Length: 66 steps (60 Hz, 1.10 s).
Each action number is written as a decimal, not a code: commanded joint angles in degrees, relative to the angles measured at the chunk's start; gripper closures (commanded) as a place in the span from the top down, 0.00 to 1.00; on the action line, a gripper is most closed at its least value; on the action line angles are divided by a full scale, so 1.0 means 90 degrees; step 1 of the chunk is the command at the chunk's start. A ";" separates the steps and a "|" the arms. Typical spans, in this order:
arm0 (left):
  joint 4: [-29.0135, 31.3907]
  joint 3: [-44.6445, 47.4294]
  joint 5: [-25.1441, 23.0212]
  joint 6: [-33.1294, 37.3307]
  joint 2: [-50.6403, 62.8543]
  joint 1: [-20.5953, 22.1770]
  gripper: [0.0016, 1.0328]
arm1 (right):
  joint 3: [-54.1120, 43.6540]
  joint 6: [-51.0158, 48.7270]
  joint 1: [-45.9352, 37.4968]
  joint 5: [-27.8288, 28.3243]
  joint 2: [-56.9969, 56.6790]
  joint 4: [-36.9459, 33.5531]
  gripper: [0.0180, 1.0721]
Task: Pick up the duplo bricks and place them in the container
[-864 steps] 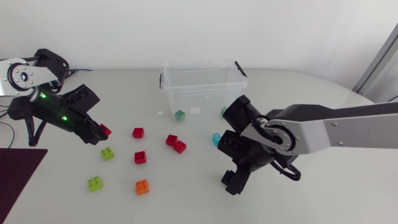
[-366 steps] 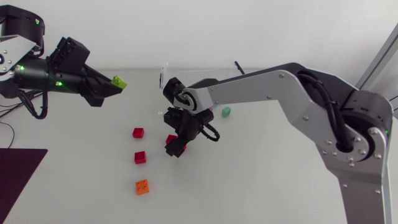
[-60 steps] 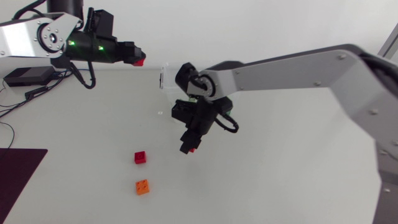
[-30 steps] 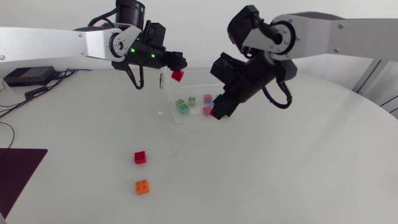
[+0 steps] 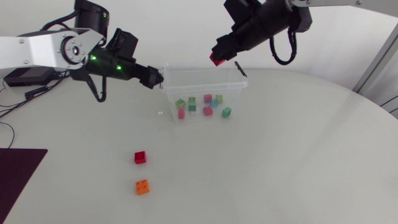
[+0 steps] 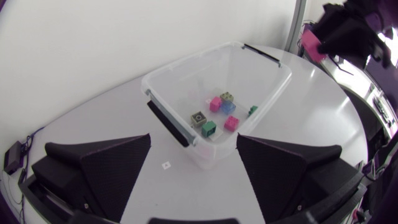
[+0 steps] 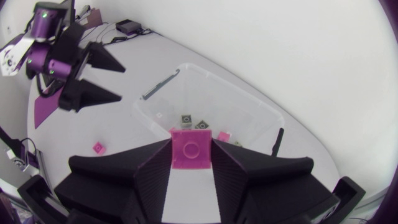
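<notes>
Wide view first: the pale round table [image 5: 298, 162] fills the scene, with a dark mat [image 5: 15, 180] at its 8 o'clock edge. The left arm [image 5: 37, 50] comes in from 10 o'clock and the right arm [image 5: 273, 22] sweeps in high from 1 o'clock.

At the table's 12 o'clock sits the container [image 5: 199, 86], a clear open-topped tub with black clip handles [image 5: 240, 68] at its ends.

The left gripper [image 5: 155, 78] hangs at the tub's 9 o'clock, right by the rim corner. From its own camera the fingers are spread wide, released, with nothing between them. The tub lies ahead and below.

The right gripper [image 5: 219, 53] hovers over the tub's far rim at 12 o'clock. It is clenched on the held red brick [image 5: 216, 58], and the wrist camera shows both fingers pinching it [image 7: 191, 149] from either side, with the tub beneath.

Inside the tub lies a cluster of sorted bricks [image 5: 208, 111] on the floor: pinks, greens, an olive and a blue.

Out on the open table, at the tub's 7 o'clock and well apart from it, sits the loose red brick [image 5: 141, 157]. The orange brick [image 5: 142, 186] is near it at 6 o'clock.

A tiny white sticker [image 5: 160, 112] sits just off the tub's 8 o'clock corner. Any print on it is too small to read.
</notes>
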State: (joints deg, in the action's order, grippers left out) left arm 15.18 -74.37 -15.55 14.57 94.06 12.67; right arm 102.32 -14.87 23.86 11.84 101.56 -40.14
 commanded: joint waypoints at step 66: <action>0.0022 0.3165 -0.0059 0.4651 -0.0100 -0.0558 0.94 | -0.0061 -0.0330 -0.0073 0.0257 0.0688 0.0388 0.95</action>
State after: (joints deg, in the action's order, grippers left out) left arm 16.12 -45.80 -15.62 53.82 90.85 7.05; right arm 107.26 -14.46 21.45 13.06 112.05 -37.21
